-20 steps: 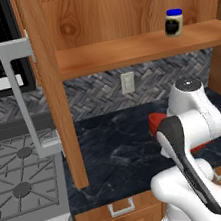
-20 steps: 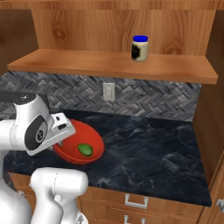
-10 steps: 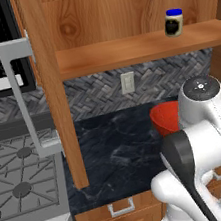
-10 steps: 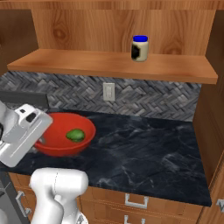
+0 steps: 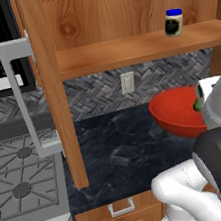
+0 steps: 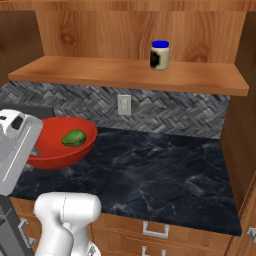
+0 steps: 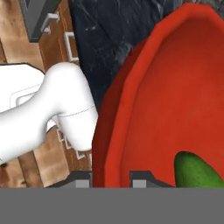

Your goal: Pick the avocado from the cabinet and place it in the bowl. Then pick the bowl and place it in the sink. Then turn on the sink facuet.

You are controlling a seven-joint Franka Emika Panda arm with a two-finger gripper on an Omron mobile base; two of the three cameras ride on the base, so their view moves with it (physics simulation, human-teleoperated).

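Counter (image 6: 165, 170) rt of bowl (image 6: 50, 150) open; jar (image 6: 159, 55) on shelf.

in the left base view the arm's white joint covers the right side of the red bowl (image 5: 176, 113), leaving just a green sliver of the avocado (image 5: 197, 104). in the right base view the hand hides the bowl's left rim. the hand view cuts the avocado (image 7: 197, 171) at the bottom (fingertips mostly cropped). the jar (image 6: 159, 55) label is unreadable.
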